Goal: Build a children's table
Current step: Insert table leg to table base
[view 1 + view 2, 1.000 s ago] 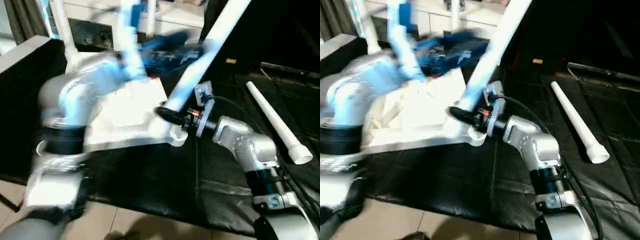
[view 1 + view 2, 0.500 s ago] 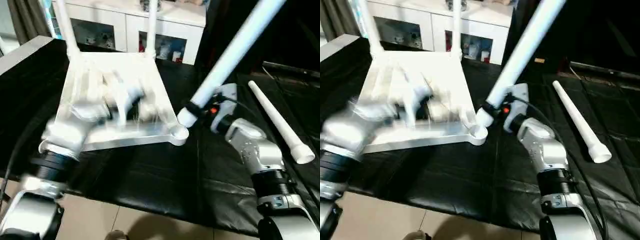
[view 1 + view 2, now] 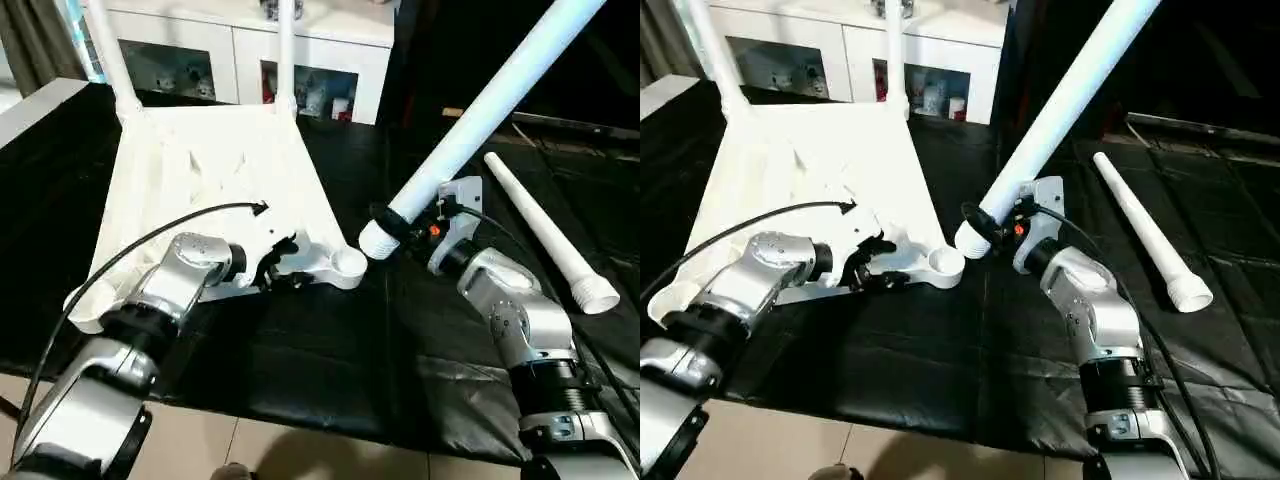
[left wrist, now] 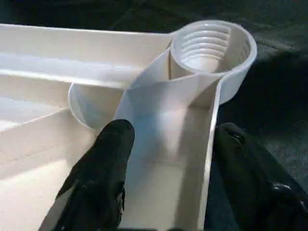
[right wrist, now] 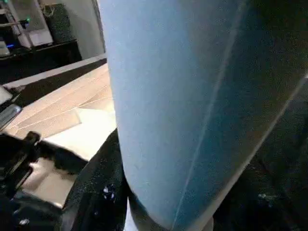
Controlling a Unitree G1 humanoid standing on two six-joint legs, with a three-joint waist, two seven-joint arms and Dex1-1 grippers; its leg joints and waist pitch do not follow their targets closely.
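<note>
The upturned table top point(image 3: 215, 180) lies on the black mat at the left, two legs already standing in its far corners, and a third leg point(image 3: 480, 115) is being brought to the empty near-right socket point(image 3: 347, 263). The fourth leg point(image 3: 545, 230) lies apart at the right. The leg's threaded end must next be lowered and aligned into the socket; it is pinched by the right gripper point(image 3: 385, 222) with the forearm raised, while the left gripper point(image 4: 166, 144), fingers spread, straddles the rim wall beside the socket.

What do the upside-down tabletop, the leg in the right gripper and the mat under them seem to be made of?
The tabletop looks like moulded white plastic, semi-gloss: thin ribs and a threaded corner socket formed in one piece. The held leg seems the same smooth white plastic, a hollow tube. The mat looks like black leatherette or vinyl: faint sheen, creases and seams; which one is unclear.
</note>
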